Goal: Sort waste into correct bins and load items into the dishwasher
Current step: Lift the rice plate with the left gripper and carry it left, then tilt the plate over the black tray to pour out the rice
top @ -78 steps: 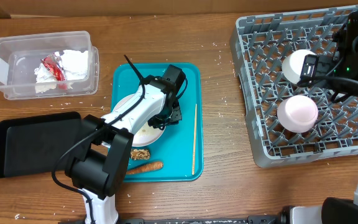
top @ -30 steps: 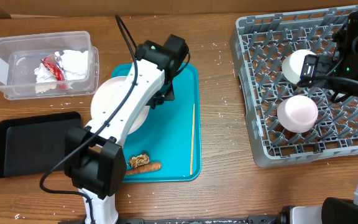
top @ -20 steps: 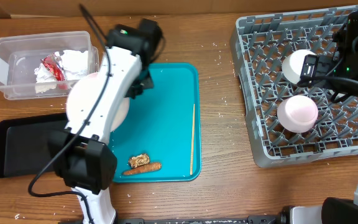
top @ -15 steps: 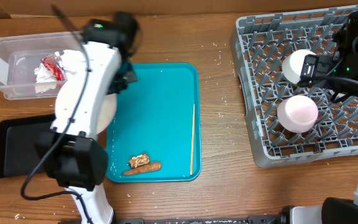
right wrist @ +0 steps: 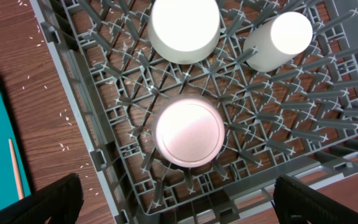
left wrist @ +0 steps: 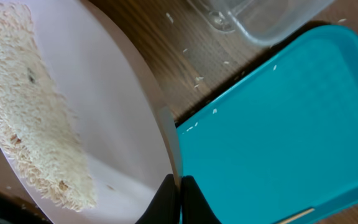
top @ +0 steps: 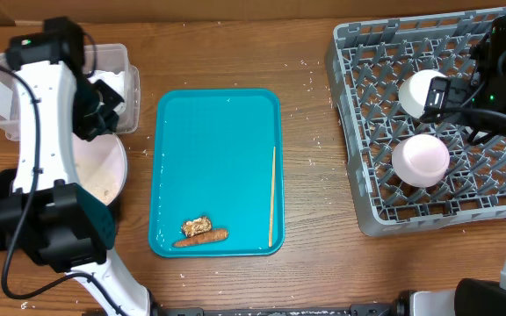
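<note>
My left gripper (top: 95,123) is shut on the rim of a pinkish-white plate (top: 100,171), held tilted over the black tray (top: 112,209) beside the clear tub (top: 119,83). In the left wrist view the closed fingertips (left wrist: 179,200) pinch the plate (left wrist: 110,124), and white rice (left wrist: 23,112) clings to its face. A carrot piece (top: 204,236), a brown lump (top: 197,225) and a wooden stick (top: 272,197) lie on the teal tray (top: 218,149). My right gripper (right wrist: 185,205) hangs open over the grey dishwasher rack (right wrist: 104,168), above an upturned pinkish bowl (right wrist: 190,132).
The rack (top: 367,132) fills the right side and also holds a white bowl (right wrist: 185,28) and a small cup (right wrist: 278,38). Loose rice grains dot the wooden table (top: 310,175) between tray and rack. My left arm covers much of the tub and black tray.
My left arm has lifted the plate off the teal tray and swung it left, past the tub, to over the black tray. The right arm has not moved.
</note>
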{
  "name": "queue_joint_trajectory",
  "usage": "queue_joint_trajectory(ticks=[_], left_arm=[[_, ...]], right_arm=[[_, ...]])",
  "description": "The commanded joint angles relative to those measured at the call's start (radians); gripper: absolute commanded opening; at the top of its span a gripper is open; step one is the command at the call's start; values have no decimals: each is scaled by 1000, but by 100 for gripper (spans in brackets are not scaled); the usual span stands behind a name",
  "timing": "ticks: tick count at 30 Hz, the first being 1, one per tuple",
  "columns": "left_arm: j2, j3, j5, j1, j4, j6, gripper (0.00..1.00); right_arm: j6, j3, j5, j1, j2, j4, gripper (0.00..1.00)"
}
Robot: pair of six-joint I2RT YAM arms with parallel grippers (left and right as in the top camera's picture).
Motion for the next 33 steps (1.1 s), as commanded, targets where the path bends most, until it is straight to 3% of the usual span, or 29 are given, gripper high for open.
queue_joint_trajectory(ticks=[1, 9, 13, 33], left_arm=[[8, 24, 103, 64, 19, 62, 4], [8, 21, 200, 191, 75, 113, 4], [8, 8, 316, 251, 101, 151, 4], [8, -91, 679, 458, 96, 240, 4]], right_arm=[[0, 8, 7, -3, -3, 4, 100], [0, 8, 7, -3, -3, 4, 100], [0, 8, 7, -3, -3, 4, 100], [0, 8, 7, -3, -3, 4, 100]])
